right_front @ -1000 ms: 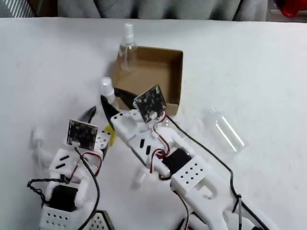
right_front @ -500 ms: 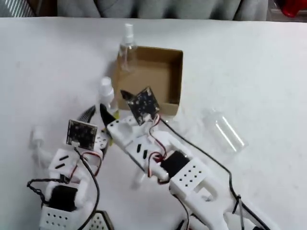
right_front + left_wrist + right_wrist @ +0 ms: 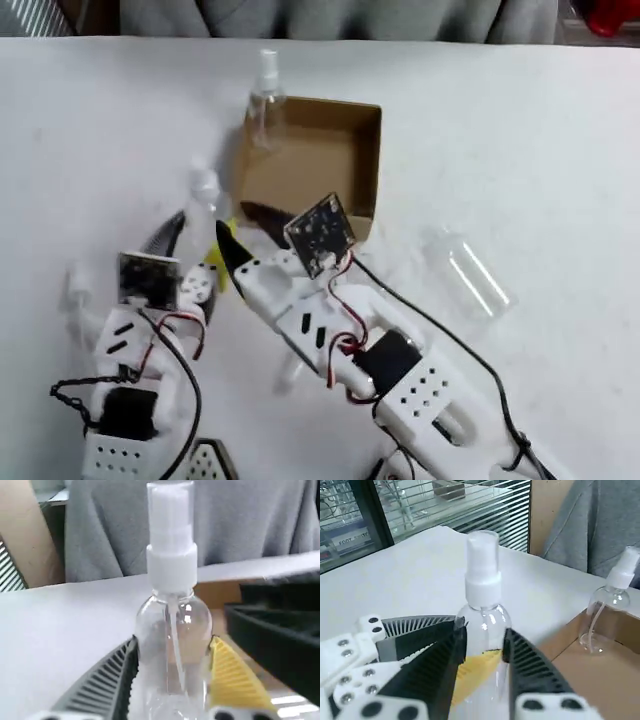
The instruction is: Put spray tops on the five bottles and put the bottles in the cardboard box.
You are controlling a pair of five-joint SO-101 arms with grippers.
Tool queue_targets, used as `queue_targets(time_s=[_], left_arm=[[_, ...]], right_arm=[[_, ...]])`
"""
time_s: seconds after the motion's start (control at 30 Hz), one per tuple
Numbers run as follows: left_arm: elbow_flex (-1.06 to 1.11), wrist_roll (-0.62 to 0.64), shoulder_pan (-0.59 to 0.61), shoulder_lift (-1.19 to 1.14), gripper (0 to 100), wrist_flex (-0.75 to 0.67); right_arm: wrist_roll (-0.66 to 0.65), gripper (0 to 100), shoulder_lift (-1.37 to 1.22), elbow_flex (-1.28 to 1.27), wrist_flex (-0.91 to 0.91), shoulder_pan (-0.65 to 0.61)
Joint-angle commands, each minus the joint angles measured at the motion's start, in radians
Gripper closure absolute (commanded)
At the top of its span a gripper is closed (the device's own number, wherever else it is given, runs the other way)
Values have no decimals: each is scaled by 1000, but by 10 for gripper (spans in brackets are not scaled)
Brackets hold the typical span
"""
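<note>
We see the capped bottle (image 3: 172, 625) upright, pinched at its body between the left gripper's (image 3: 173, 647) grey and yellow fingers (image 3: 107, 685), just beside the cardboard box (image 3: 325, 165). The right gripper's (image 3: 482, 635) black fingers stand slightly parted, the bottle just beyond their tips.

The clear plastic spray bottle (image 3: 172, 630) has a white spray top (image 3: 171, 555). The left gripper (image 3: 173, 647) around it shows one grey ribbed finger (image 3: 107, 680) and one yellow ribbed finger (image 3: 230, 680), and the right gripper (image 3: 484, 630) shows two black ribbed fingers (image 3: 432, 665) on a white body. A second clear bottle with a white top (image 3: 265, 120) and a third clear bottle (image 3: 470, 270) contrast with the plain brown cardboard box (image 3: 320, 170). The table (image 3: 520, 120) is white, the arms are white with a black motor block (image 3: 395, 360), and the cloth (image 3: 250, 520) is grey.
</note>
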State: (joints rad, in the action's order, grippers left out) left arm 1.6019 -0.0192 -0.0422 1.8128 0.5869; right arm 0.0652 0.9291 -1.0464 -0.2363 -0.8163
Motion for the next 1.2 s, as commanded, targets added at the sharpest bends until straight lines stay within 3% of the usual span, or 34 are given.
queue_targets(time_s=[0.0, 0.27, 0.43, 0.67, 0.83, 1.03, 1.17], left_arm=[[-18, 72, 65, 12, 980, -46], [-21, 78, 101, 12, 980, -77], [-28, 233, 186, 12, 980, -115], [-57, 253, 223, 7, 980, -80], [-103, 255, 257, 7, 980, -12], [-130, 305, 289, 5, 980, 11], [-195, 308, 317, 5, 980, 86]], right_arm=[[-14, 974, 30, 35, 2, -7], [-14, 983, 33, 34, 2, -7], [-17, 983, 33, 2, 2, -15], [-17, 983, 33, -55, 12, -99], [-17, 983, 33, -155, 154, -182], [-17, 983, 31, -302, 476, -223], [-41, 983, 22, -325, 522, -243]])
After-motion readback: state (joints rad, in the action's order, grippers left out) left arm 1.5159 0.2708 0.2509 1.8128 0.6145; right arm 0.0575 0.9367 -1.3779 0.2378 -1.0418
